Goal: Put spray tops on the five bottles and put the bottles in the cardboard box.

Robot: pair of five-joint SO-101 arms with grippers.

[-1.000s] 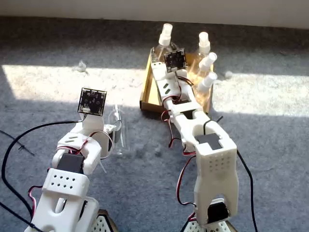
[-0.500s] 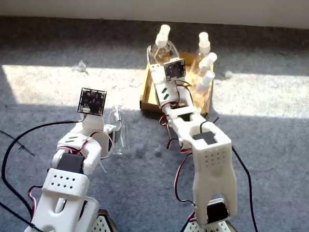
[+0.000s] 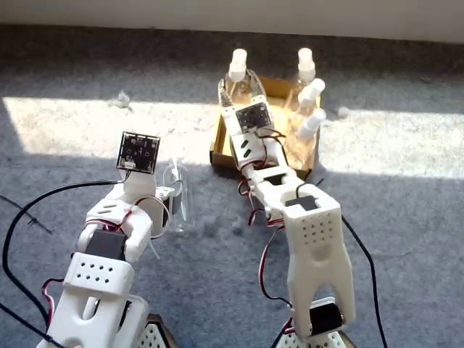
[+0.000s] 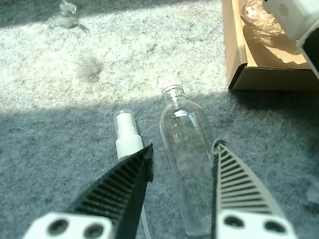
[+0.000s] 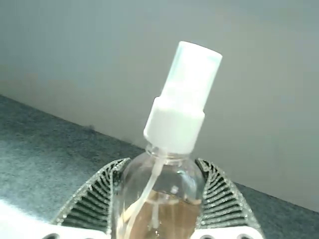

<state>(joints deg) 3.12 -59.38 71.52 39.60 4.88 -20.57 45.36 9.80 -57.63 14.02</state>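
Right gripper (image 3: 239,85) pinches a capped bottle (image 5: 162,199), clear smooth round plastic with a white spray top (image 5: 182,99), upright at the cardboard box's (image 3: 217,145) far corner. Lowered askew, it may slip or knock the standing bottles (image 3: 310,94) inside. Left gripper (image 4: 183,146) is spread around the uncapped bottle (image 4: 184,124) lying just outside the box on carpet (image 3: 377,217).

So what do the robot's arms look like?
The left arm and right arm are chunky white plastic with grids of little holes. Red and black cables loop along them. A small black square board sits on each wrist. The left gripper and right gripper have ribbed, pointed fingers.
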